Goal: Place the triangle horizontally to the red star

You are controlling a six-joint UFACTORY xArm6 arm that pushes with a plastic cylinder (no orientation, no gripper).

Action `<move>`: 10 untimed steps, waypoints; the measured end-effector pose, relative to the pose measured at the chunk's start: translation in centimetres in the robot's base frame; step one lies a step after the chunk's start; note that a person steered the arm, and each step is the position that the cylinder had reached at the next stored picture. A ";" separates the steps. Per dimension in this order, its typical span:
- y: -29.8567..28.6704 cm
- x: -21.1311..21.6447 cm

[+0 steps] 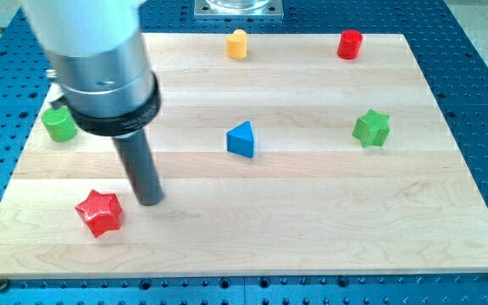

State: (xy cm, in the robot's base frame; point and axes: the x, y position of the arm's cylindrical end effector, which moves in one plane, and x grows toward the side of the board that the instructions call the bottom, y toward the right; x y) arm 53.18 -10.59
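Observation:
A blue triangle (241,140) lies near the middle of the wooden board (312,229). A red star (99,212) lies at the view's lower left. My tip (150,202) rests on the board just right of the red star and a little above it, with a small gap between them. The triangle is well to the right of my tip and higher in the view. The arm's grey body hides the board's upper left part.
A green block (58,124) sits at the left edge, partly behind the arm. A yellow block (238,43) and a red cylinder (350,44) stand along the top edge. A green star (371,128) lies at the right.

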 end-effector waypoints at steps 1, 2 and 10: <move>2.4 2.2; -0.5 3.9; 6.9 -9.0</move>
State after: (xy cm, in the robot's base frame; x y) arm 44.14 -3.73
